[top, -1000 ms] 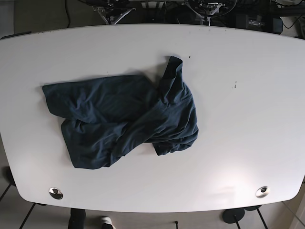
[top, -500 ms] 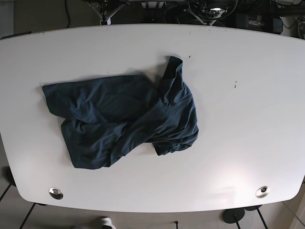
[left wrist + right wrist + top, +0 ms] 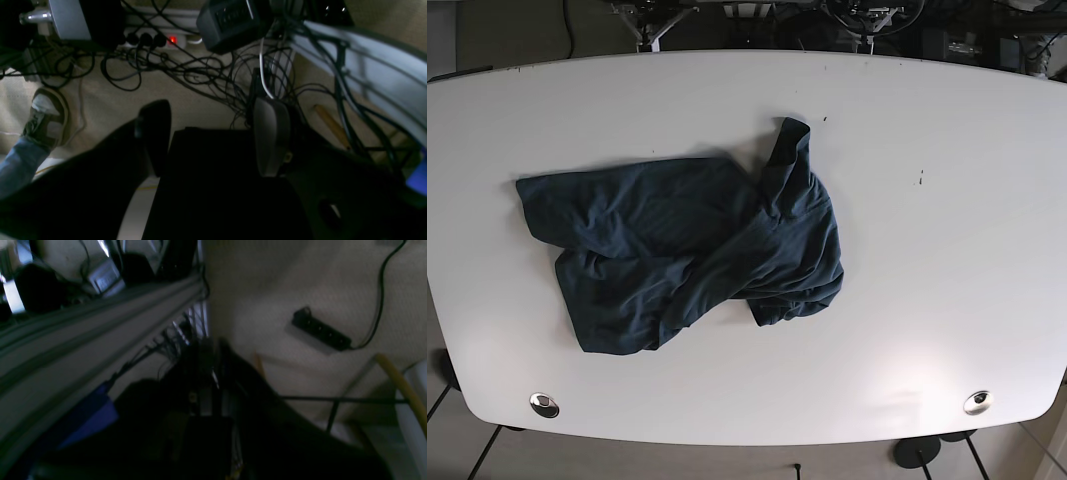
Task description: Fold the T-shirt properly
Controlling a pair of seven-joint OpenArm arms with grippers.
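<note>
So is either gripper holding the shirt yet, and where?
No. The T-shirt lies crumpled and untouched on the table; the left gripper is open and empty.

This looks like a robotics lab or test room. A large white surface [image 3: 947, 200] with rounded corners carries two metal fittings, one [image 3: 544, 404] near its front-left corner and one [image 3: 977, 402] near the front-right. Behind the surface, tangled black cables [image 3: 186, 70] spread over a beige carpet [image 3: 110, 106], beside a power strip [image 3: 156, 40] with a lit red switch. A second black strip [image 3: 321, 330] lies on the same carpet. A person's sneaker [image 3: 45, 116] stands on the carpet near the cables.
</note>
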